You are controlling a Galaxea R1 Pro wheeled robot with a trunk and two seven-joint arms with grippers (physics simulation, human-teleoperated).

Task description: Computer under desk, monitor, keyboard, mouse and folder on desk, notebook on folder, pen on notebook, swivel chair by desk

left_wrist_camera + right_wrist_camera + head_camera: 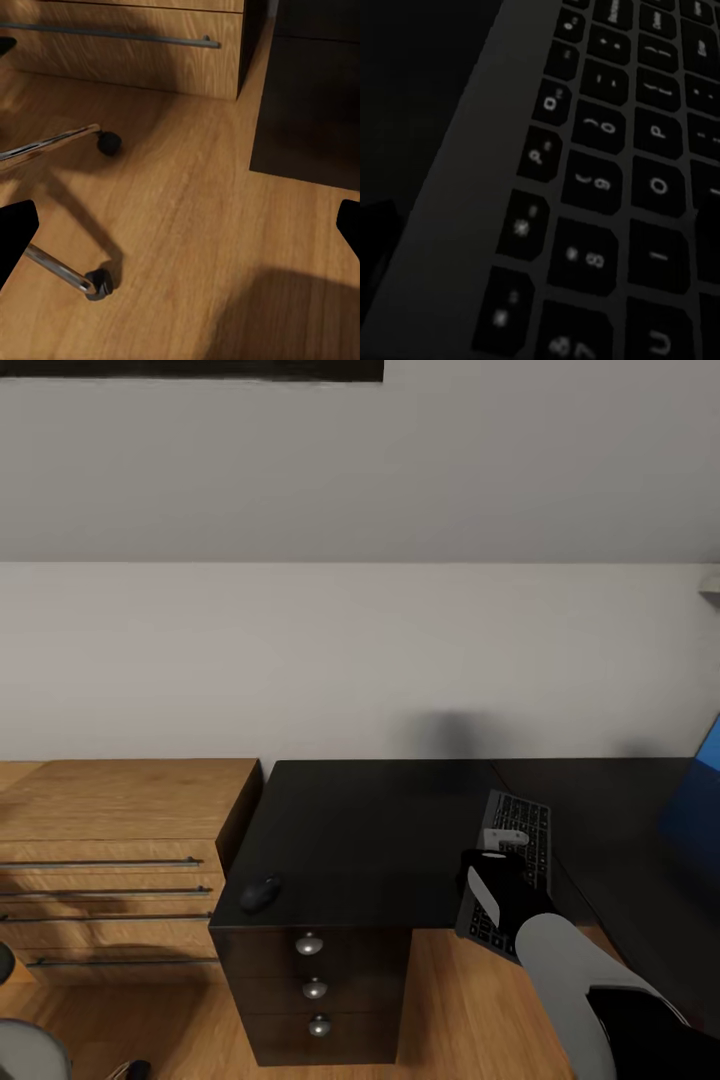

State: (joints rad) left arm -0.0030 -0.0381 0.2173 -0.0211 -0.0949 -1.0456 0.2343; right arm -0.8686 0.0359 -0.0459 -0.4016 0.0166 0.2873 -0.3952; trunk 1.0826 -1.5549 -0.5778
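Right wrist view sits close over the flat grey keyboard with black square keys (pixel 607 187), where pale blurred legends read 8, 9, 0, O and P. From the head view that keyboard (pixel 510 865) lies on the matte black surface (pixel 370 830) with its near end past the front edge, the right pincer (pixel 498 847) pressed onto it — whether it grips I cannot tell — and the small rounded black mouse (pixel 260 893) well apart near the corner. Left pincer (pixel 180 225) hangs open over the grained wooden floor (pixel 187 210), beside the swivel chair's chrome legs and black castors (pixel 99 283).
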